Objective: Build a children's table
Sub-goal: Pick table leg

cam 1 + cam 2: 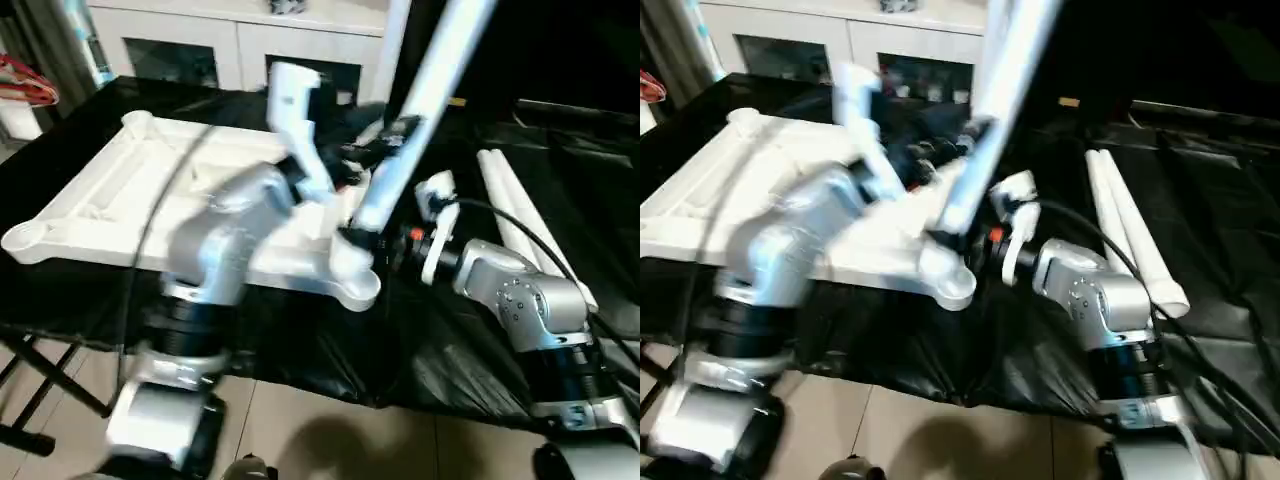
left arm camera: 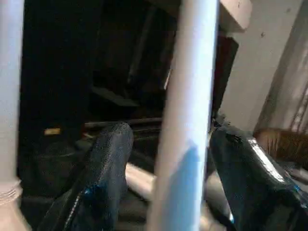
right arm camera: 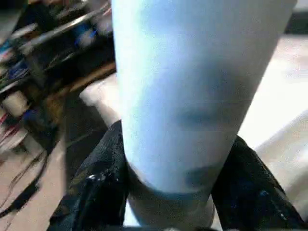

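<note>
Seating leg (image 1: 415, 120) into near corner socket (image 1: 352, 275); only right fingers clamped on leg. Next: push down, straighten.

looking forward and down from head height, slightly apart, over both silver forearms onto the upturned table top (image 1: 150, 190) at left of frame and the black-draped surface (image 1: 560, 180); white cabinet (image 1: 240, 45) along the upper edge, floor along the bottom. sharing the standing leg (image 1: 985, 110) at centre and two spare legs (image 1: 1130, 230) at right. from the left wrist, looking very close along the left gripper (image 2: 166, 168), black fingers (image 2: 108, 159) flanking that leg. from the right wrist, closer again at the right gripper (image 3: 175, 178), near the leg's foot, table top behind.
</note>
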Tool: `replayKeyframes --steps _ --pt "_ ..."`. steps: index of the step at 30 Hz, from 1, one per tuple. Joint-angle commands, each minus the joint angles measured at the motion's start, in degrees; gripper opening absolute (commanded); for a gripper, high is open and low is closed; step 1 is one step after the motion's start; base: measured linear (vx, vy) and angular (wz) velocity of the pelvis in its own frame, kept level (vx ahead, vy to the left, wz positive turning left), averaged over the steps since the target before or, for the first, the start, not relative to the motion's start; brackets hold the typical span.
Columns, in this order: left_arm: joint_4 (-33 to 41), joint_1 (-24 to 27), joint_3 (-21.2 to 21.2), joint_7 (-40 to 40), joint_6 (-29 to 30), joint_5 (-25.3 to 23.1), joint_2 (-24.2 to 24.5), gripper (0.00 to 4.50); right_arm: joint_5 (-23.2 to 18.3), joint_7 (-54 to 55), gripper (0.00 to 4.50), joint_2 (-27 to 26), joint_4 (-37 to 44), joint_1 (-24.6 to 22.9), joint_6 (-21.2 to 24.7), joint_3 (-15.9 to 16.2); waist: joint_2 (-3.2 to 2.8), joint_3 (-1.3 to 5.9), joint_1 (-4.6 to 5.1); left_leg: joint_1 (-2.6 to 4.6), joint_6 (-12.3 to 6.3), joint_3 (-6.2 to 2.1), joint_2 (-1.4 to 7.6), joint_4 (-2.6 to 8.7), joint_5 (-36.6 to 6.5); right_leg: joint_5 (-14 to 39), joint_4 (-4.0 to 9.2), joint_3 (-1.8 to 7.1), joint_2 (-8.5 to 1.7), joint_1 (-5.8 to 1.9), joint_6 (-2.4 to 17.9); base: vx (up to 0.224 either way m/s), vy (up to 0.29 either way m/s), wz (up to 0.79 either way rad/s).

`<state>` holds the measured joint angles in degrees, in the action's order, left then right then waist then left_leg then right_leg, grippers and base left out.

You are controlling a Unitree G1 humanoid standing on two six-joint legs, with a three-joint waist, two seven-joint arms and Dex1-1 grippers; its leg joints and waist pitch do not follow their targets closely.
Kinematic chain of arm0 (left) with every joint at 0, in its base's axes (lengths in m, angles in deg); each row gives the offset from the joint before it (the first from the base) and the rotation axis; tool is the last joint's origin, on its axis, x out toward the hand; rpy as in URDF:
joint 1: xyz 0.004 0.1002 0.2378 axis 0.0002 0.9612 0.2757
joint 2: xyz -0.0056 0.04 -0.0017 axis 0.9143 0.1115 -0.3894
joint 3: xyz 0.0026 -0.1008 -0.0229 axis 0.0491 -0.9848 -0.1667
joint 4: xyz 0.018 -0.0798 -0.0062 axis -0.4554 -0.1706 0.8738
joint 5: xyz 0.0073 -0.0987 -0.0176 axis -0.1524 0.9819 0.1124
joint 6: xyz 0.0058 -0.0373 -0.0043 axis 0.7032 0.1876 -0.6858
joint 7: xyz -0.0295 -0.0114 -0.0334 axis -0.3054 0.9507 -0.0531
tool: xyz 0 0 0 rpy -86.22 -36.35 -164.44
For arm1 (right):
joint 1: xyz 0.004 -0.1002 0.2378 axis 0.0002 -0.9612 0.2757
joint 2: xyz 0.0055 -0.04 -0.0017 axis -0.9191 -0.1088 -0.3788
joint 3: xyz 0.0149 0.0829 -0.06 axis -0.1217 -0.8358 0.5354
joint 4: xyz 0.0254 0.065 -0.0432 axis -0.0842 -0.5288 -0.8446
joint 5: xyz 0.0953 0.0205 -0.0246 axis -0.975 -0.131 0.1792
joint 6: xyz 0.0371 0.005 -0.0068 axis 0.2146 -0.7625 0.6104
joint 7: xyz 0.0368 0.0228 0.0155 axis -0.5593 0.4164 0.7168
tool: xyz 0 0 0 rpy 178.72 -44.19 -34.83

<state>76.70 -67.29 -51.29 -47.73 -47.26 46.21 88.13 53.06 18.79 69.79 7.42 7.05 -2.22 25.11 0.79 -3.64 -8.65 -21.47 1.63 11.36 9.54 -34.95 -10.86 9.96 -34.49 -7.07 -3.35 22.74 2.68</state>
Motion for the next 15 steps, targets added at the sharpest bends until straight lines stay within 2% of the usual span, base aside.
replayKeyframes --steps 1,2,4,5,6,7,8,9,10,11,13,14,15 --pt "-2.6 -0.4 -0.2 3.9 -1.9 -1.0 2.1 3.0 0.1 2.7 1.89 0.3 0.4 -0.8 -1.9 -2.7 -0.32 4.87 0.13 1.17 -1.17 -2.54 4.5 3.68 -3.7 11.9 4.01 4.32 -6.66 -3.14 4.7 0.0 0.0 0.0" --pt "-4.0 -0.1 0.7 6.5 -3.1 -1.8 3.6 3.0 0.1 3.1 1.89 0.6 0.9 -1.5 -2.3 -3.3 -0.46 4.92 0.19 1.25 -1.14 -2.53 4.46 3.67 -3.8 11.5 4.0 4.31 -6.6 -3.12 4.8 0.0 0.0 0.0" --pt "-4.9 0.1 1.3 8.4 -4.1 -2.4 4.5 3.0 0.2 3.3 1.89 0.6 1.2 -1.9 -2.5 -3.7 -0.33 5.01 0.26 1.22 -1.03 -2.55 4.51 3.72 -3.7 9.8 3.7 4.37 -6.72 -3.32 5.1 0.0 0.0 0.0" --pt "-7.4 0.8 5.4 13.0 -7.5 -6.2 7.7 3.0 1.2 4.2 1.89 1.3 1.8 -2.9 -3.2 -4.1 -0.7 5.02 0.31 1.15 -0.98 -2.55 4.49 3.68 -3.7 9.2 3.61 4.4 -6.74 -3.34 5.5 0.0 0.0 0.0" --pt "-8.9 1.3 8.1 15.8 -9.6 -8.5 9.5 3.0 2.1 4.6 1.89 1.9 2.2 -3.6 -3.7 -4.0 -0.69 4.89 0.28 1.21 -1.27 -2.66 4.36 3.82 -3.9 10.1 4.04 4.4 -6.58 -3.19 4.4 0.0 0.0 0.0" --pt "-10.2 1.6 10.4 18.2 -11.5 -10.5 11.0 3.0 3.0 5.0 1.89 2.3 2.5 -4.1 -4.2 -3.9 -0.55 4.92 0.36 1.32 -1.16 -2.57 4.33 3.84 -4.0 10.1 3.9 4.5 -6.56 -3.2 4.1 0.0 0.0 0.0" --pt "-11.9 2.0 12.9 20.7 -13.9 -12.7 12.5 3.0 3.8 5.5 1.89 2.9 2.8 -4.8 -4.5 -3.9 -0.78 4.9 0.44 1.24 -0.97 -2.63 4.37 3.87 -4.0 10.1 3.8 4.53 -6.61 -3.25 4.1 0.0 0.0 0.0" --pt "-15.6 2.3 16.8 26.2 -16.4 -15.0 14.5 3.0 4.6 5.8 1.89 3.8 3.4 -6.0 -5.0 -4.0 -0.96 4.82 0.42 1.34 -1.0 -2.5 4.25 3.88 -4.4 11.2 4.34 4.56 -6.55 -3.13 3.4 0.0 0.0 0.0" --pt "-17.0 2.3 18.1 28.0 -17.8 -16.0 15.2 3.0 4.8 6.0 1.89 4.0 3.7 -6.5 -5.0 -4.2 -0.92 4.89 0.46 1.38 -0.65 -2.46 4.32 3.93 -4.9 11.6 4.11 4.61 -6.61 -3.22 3.2 0.0 0.0 0.0" --pt "-18.6 2.2 19.4 29.4 -18.8 -17.1 15.8 3.0 4.9 6.2 1.89 4.4 4.1 -6.9 -4.9 -4.3 -1.13 4.96 0.67 1.32 -0.15 -2.47 4.39 3.96 -5.5 11.6 3.95 4.56 -6.65 -3.28 3.6 0.0 0.0 0.0" --pt "-21.6 1.9 21.4 31.9 -21.4 -19.2 16.6 2.72 4.9 6.3 1.89 5.0 5.0 -7.7 -4.6 -4.5 -1.54 5.04 0.7 1.38 0.2 -2.59 4.6 3.94 -6.8 11.7 4.05 4.52 -6.92 -3.36 4.9 0.0 0.0 0.0" --pt "-22.2 1.8 21.7 32.2 -21.7 -19.6 16.7 2.65 4.9 6.3 1.89 5.2 5.2 -7.8 -4.6 -4.5 -1.39 4.98 0.7 1.4 0.07 -2.56 4.56 3.97 -7.1 11.8 4.26 4.47 -6.9 -3.35 5.2 0.0 0.0 0.0" --pt "-23.5 1.5 22.3 32.9 -22.4 -20.4 16.9 2.62 4.9 6.3 1.89 5.4 5.5 -8.2 -4.5 -4.5 -1.74 4.92 0.81 1.4 0.15 -2.57 4.55 4.0 -7.9 11.9 4.38 4.43 -6.81 -3.39 5.6 0.0 0.0 0.0"
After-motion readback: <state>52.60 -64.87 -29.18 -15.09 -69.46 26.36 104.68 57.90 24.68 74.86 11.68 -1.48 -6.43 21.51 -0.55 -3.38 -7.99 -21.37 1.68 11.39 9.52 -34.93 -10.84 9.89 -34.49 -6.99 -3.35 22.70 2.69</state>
